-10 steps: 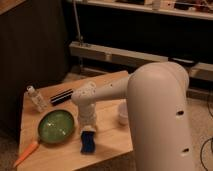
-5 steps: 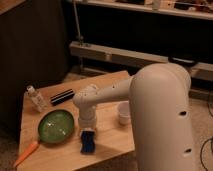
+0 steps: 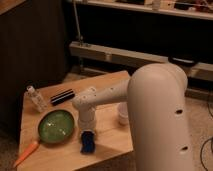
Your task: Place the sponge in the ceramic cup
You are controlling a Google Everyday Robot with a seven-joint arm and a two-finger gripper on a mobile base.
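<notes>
Compared with one second ago, the arm (image 3: 107,95) has shifted slightly, so we now see less of the ceramic cup (image 3: 122,114). The sponge (image 3: 87,143) lies where it lay.

The gripper (image 3: 86,128) points downward, directly over the far end of the sponge and just beside the green bowl (image 3: 56,127). The gripper is partly open, but we cannot tell whether it touches the sponge.

Task state: the sponge rests flat on the wooden table (image 3: 110,80) near the front edge, apart from the cup and to its left in the camera view. It is not in the cup, so the placement is not complete. We judge that a secure hold, a lift, a short carry to the cup and a release over its mouth all remain.

Materials and shapes: the sponge is a small deep-blue rectangular pad that looks soft and compressible. The cup is a white, handleless cylinder that looks hard and smooth, with a wide mouth. The bowl is round, shallow and glossy green. We also note a clear plastic bottle (image 3: 35,98), a black oblong object (image 3: 62,96) and a tapered orange object (image 3: 25,153) at the table's left side.
</notes>
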